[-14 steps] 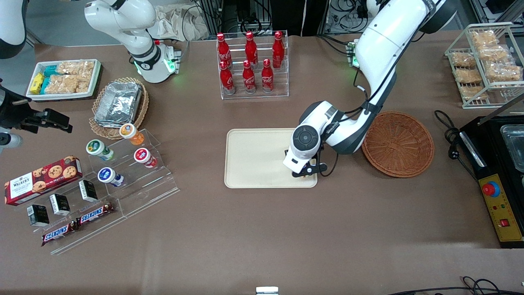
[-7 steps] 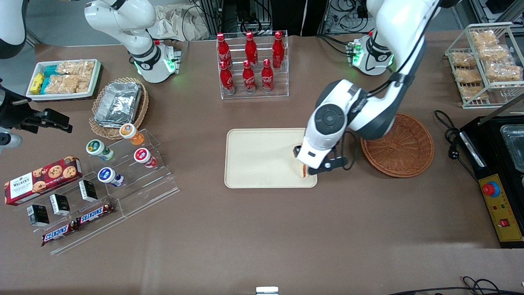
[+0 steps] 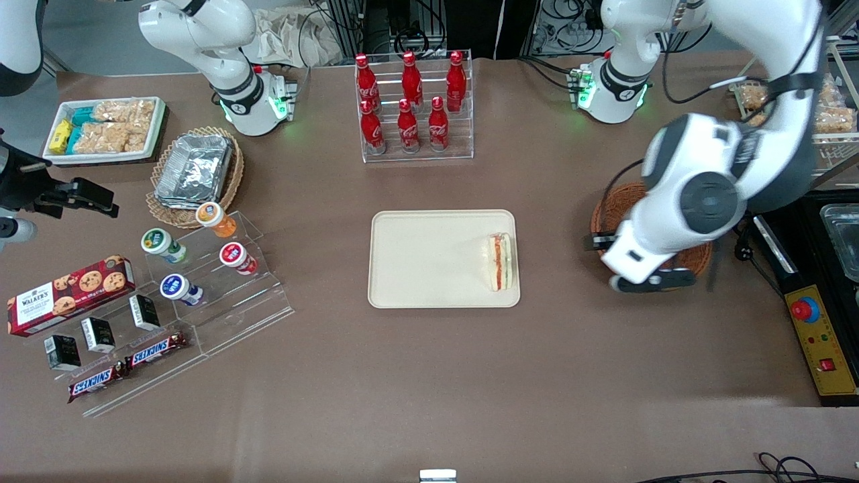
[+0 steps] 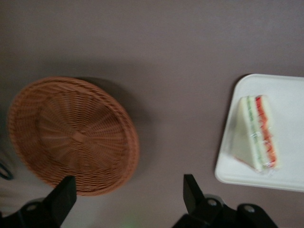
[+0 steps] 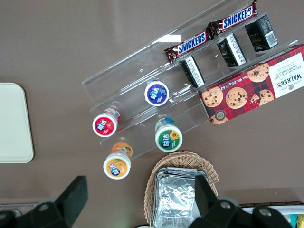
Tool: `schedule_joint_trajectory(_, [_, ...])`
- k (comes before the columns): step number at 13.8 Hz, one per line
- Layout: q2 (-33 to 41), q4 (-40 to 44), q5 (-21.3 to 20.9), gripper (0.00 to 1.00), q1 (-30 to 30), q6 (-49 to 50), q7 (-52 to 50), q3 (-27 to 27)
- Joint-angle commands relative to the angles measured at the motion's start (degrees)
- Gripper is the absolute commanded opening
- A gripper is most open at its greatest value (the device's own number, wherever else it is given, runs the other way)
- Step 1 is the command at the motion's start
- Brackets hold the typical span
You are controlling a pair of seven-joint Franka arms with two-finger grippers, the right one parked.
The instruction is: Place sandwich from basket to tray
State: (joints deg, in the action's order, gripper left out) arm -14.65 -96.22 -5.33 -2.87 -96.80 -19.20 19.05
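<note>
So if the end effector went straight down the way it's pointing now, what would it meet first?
Probably bare table, in the gap between basket and tray. The open end effector hangs above that gap; depth is unclear.

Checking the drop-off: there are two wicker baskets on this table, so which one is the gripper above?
The reddish-brown, empty basket, below the open gripper. The paler basket holds foil containers.

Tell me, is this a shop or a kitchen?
Probably a lab set up like a snack shop: cola bottles in a rack, Snickers bars on display steps. The gripper, open, hovers over the basket.
</note>
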Motion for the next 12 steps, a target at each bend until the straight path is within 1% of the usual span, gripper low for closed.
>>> schedule_joint_trajectory(1, [4.01,-1.96,0.85,1.0,-6.25,0.82,10.9,0.64])
schedule_joint_trajectory(3, [5.42,-1.69,0.93,1.0,-9.77,0.74,16.63,0.72])
schedule_joint_trajectory(7, [8.5,-0.55,1.02,1.0,-13.56,0.82,23.84,0.64])
schedule_joint_trajectory(10, [10.78,0.32,1.11,1.0,-15.14,1.0,26.32,0.55])
schedule_joint_trajectory(12, [10.7,3.12,1.37,1.0,-15.23,1.7,26.5,0.37])
